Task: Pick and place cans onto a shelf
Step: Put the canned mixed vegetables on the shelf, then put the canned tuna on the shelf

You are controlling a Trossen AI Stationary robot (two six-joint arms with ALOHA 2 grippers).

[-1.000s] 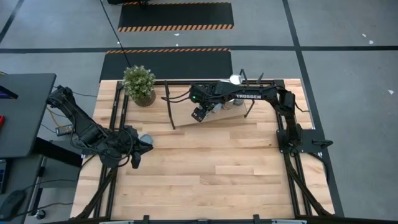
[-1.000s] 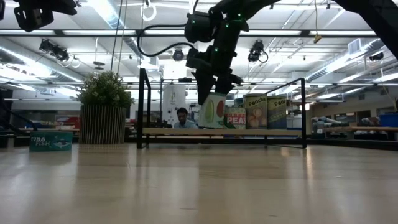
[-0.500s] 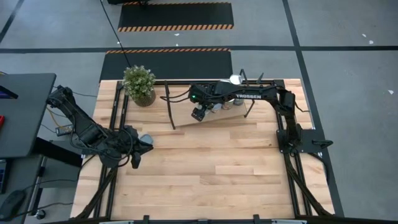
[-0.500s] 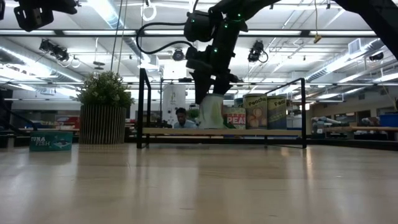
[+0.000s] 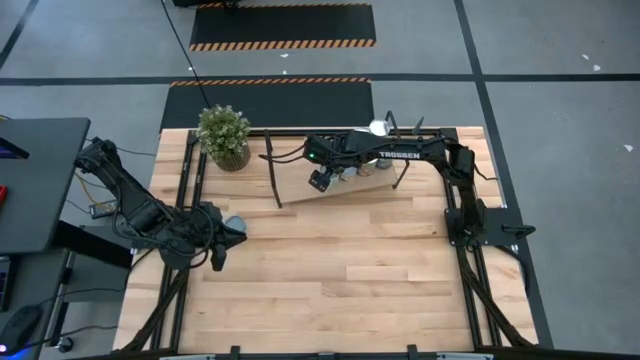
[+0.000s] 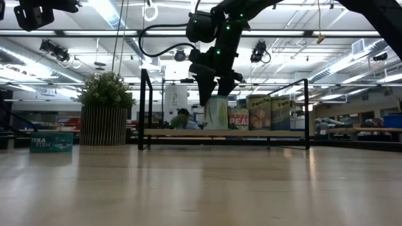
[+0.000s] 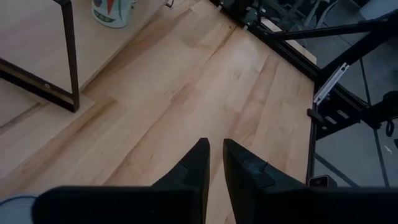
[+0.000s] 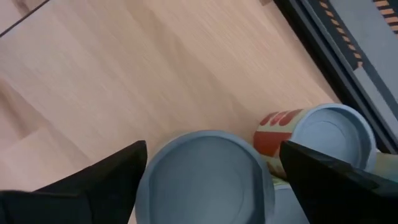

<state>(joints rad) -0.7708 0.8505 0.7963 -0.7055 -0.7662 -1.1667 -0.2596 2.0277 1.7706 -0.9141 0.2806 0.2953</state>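
My right gripper (image 8: 211,149) hangs open over the shelf (image 6: 223,133) at the table's far side. Its fingers stand on either side of a green-and-white can (image 6: 217,113), whose bluish-grey top (image 8: 205,180) shows between them. The can stands upright on the shelf board. To its right on the board are a red-labelled can (image 8: 323,137) and two taller cans (image 6: 269,112). My left gripper (image 7: 214,155) is shut and holds nothing, above the table near its left edge. A can (image 5: 232,222) stands beside it there.
A potted plant (image 5: 223,135) stands at the far left corner. A flat teal tin (image 6: 51,142) lies on the table in front of it. A silver-topped can (image 5: 378,128) sits on the shelf. Black frame rods (image 7: 69,56) stand at the shelf's ends. The middle and near table is bare wood.
The can under my right gripper hung tilted just above the shelf board. It has come down and now stands upright on the board. The right gripper's fingers have spread wider around it, and its wrist has turned a little. My left arm kept still.
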